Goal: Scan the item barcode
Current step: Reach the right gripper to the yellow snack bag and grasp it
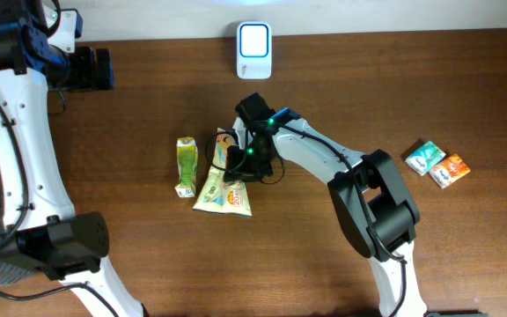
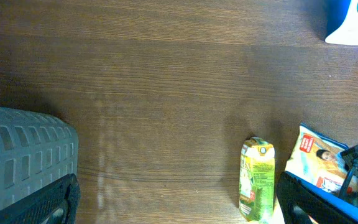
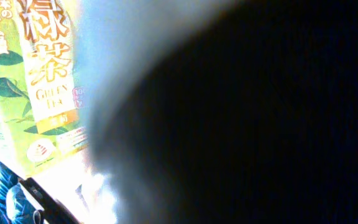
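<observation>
At frame centre, the right end effector (image 1: 236, 167) is pressed onto a snack packet (image 1: 224, 191) on the worktop (image 1: 130, 106); its grip cannot be told. The left stands wide, empty. Scanner (image 1: 253, 50) unreached.

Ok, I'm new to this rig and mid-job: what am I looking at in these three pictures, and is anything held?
Two robot arms work at a wooden table. One picture looks down from above; the other two come from cameras on each wrist. On the table lie a green tea carton, a yellow snack pouch, two small packets and a white scanner. The left end effector is parked, open and empty. The right end effector is down on the pouch; its camera is mostly blocked, so a grip is unclear.
</observation>
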Controlling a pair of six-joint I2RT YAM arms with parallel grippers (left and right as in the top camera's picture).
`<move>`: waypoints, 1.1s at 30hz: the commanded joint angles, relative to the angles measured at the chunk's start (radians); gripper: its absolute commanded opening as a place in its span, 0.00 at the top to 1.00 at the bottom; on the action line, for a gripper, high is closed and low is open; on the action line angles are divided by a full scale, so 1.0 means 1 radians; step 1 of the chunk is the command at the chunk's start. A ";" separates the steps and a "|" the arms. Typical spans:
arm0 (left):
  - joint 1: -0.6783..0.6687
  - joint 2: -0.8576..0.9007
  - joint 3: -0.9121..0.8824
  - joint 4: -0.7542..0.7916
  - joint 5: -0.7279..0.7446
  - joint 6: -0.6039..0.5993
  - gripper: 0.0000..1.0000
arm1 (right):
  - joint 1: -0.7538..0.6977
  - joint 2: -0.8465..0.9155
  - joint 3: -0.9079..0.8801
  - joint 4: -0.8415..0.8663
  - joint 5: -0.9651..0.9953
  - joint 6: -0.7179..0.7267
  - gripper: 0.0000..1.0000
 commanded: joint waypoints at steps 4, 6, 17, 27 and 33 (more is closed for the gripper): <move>0.007 0.002 0.000 0.002 0.003 0.013 0.01 | -0.112 -0.084 0.017 -0.125 0.095 -0.160 0.96; 0.007 0.002 0.000 0.002 0.003 0.013 0.01 | -0.127 -0.164 0.061 -0.246 0.332 -0.175 0.96; 0.006 0.002 0.000 0.002 0.003 0.013 0.01 | 0.005 -0.066 0.134 -0.657 1.180 -0.126 0.96; 0.006 0.002 0.000 0.002 0.003 0.013 0.01 | 0.197 0.012 0.134 -0.575 1.096 -0.174 0.51; 0.007 0.002 0.000 0.002 0.003 0.013 0.01 | 0.257 0.011 0.259 -0.586 1.221 -0.168 0.12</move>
